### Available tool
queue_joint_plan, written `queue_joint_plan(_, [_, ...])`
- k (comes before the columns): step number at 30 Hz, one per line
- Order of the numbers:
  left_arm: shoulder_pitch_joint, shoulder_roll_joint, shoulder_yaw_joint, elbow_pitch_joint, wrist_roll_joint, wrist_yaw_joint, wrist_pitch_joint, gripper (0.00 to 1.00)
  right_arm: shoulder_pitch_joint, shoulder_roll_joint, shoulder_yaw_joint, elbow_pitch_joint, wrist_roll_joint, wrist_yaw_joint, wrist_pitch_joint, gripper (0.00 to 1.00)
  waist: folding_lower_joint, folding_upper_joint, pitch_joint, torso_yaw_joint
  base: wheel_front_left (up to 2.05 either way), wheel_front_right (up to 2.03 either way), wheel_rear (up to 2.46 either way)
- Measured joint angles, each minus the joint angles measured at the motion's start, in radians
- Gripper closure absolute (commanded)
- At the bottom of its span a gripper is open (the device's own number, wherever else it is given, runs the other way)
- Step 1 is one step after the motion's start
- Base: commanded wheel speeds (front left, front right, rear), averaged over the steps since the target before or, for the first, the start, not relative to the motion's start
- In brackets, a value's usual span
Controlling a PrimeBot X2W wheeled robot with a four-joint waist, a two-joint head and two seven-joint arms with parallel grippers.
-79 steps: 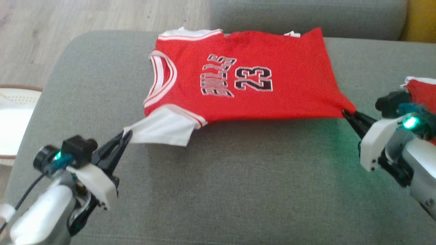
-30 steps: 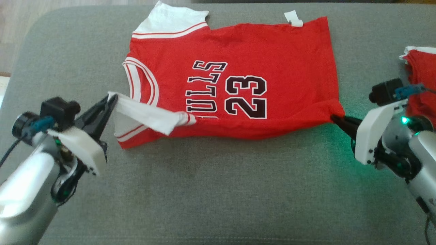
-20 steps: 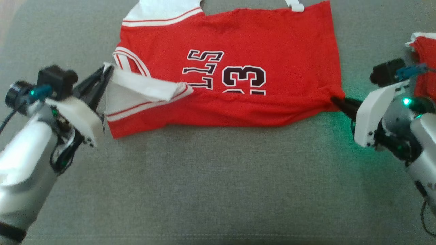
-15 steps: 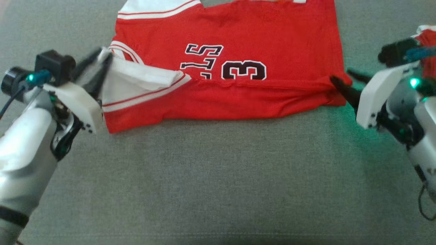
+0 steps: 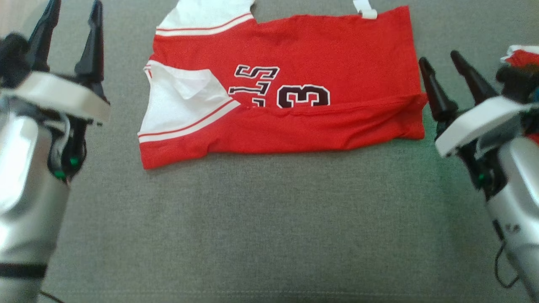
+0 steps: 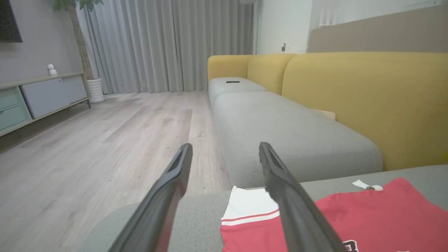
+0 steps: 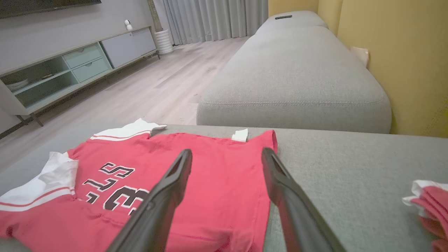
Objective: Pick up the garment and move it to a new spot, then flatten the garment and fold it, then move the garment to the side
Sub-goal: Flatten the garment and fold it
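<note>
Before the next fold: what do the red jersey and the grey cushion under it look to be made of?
Red jersey: looks like a thin, soft knit fabric with a matt finish. It lies limp and creases along the folded-over near edge, and the lettering seems printed on. Grey cushion: probably woven upholstery cloth, matt, with a fine speckled weave and a stitched seam near its front edge.

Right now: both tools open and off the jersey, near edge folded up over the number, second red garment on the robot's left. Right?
One error: the second red garment lies on the robot's right, beside the right tool, per the head view. The rest holds: left tool and right tool are open and off the jersey, its near edge folded up over the number.
</note>
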Motion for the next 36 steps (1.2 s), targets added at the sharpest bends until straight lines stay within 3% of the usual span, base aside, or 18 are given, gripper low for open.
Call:
queue_joint_plan(9, [0.301,-0.155,0.239,-0.232,0.093,0.006,-0.001,0.0,0.149,0.105,-0.146,-0.022,-0.118,0.0,-0.173,0.0,0.0,0.0,-0.09,-0.004,0.0,0.0,0.0])
queue_joint_plan(19, [0.48,-0.344,0.349,-0.252,0.203,-0.055,-0.001,0.0,0.355,0.269,-0.305,-0.089,-0.29,0.0,-0.226,0.0,0.0,0.0,-0.157,0.001,0.0,0.0,0.0])
queue_joint_plan(28, [0.565,-0.378,0.374,-0.201,0.271,-0.101,-0.001,0.0,0.425,0.322,-0.336,-0.135,-0.335,0.0,-0.24,0.0,0.0,0.0,-0.148,-0.015,0.0,0.0,0.0])
queue_joint_plan(36, [0.492,-0.377,0.344,0.063,0.329,-0.108,0.0,0.0,0.415,0.323,-0.331,-0.163,-0.348,0.0,-0.238,0.0,0.0,0.0,-0.103,-0.044,0.0,0.0,0.0])
